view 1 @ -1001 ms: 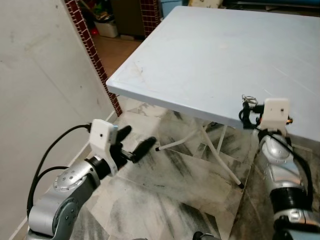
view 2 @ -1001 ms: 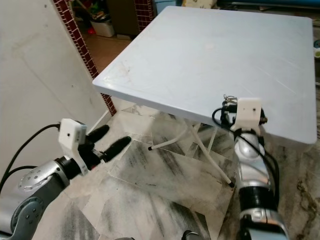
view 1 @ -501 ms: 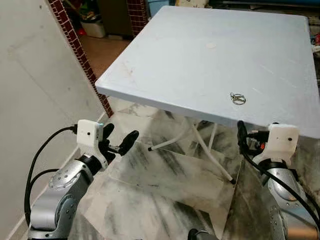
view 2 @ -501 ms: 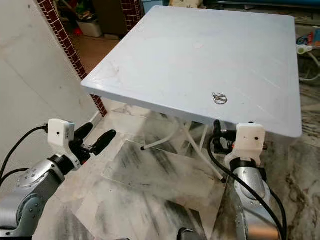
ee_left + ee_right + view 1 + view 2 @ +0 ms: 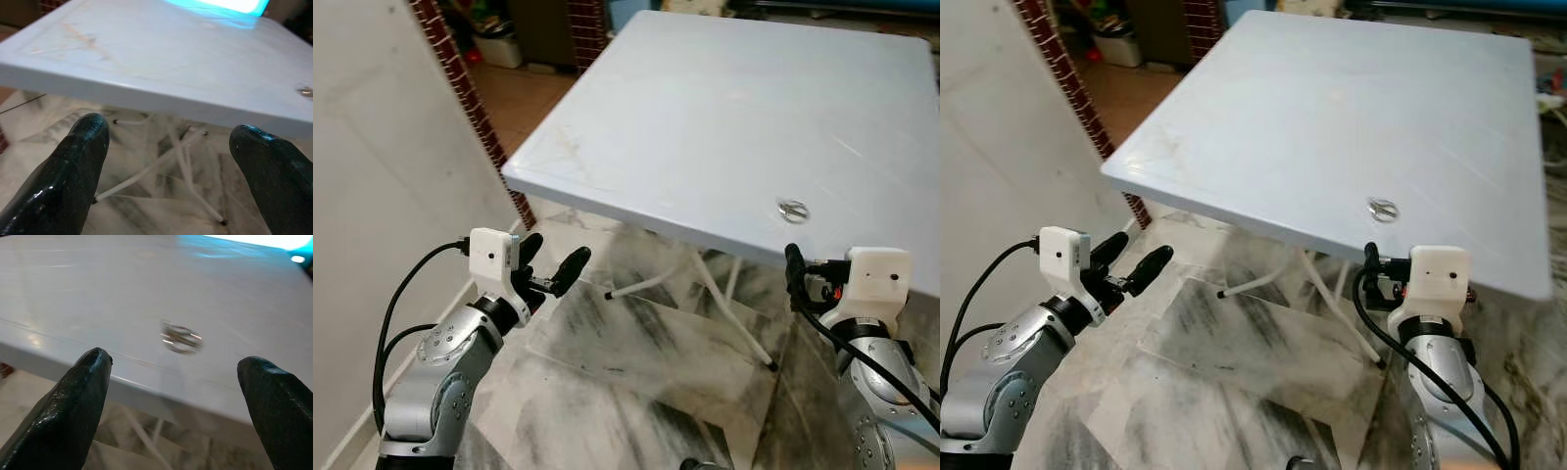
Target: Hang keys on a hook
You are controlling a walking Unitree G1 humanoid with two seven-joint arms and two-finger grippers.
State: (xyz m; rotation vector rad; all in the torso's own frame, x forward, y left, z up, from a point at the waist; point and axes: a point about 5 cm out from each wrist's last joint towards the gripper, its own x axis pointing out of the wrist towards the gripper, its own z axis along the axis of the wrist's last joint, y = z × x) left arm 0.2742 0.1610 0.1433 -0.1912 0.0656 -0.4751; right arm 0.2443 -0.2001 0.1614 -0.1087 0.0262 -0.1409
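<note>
While blurred up close, keys (image 5: 180, 337) apparently lie on table (image 5: 705, 117).

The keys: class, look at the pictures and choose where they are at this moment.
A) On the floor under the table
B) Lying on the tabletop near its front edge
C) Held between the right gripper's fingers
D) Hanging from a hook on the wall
B: the keys lie flat on the white table near its front edge, just beyond the open right gripper, which holds nothing.

White folding table (image 5: 724, 117) on crossed white legs (image 5: 724, 294); grey-veined marble floor (image 5: 636, 392); plain wall (image 5: 382, 196) at left, edged with red brick (image 5: 475, 108).
</note>
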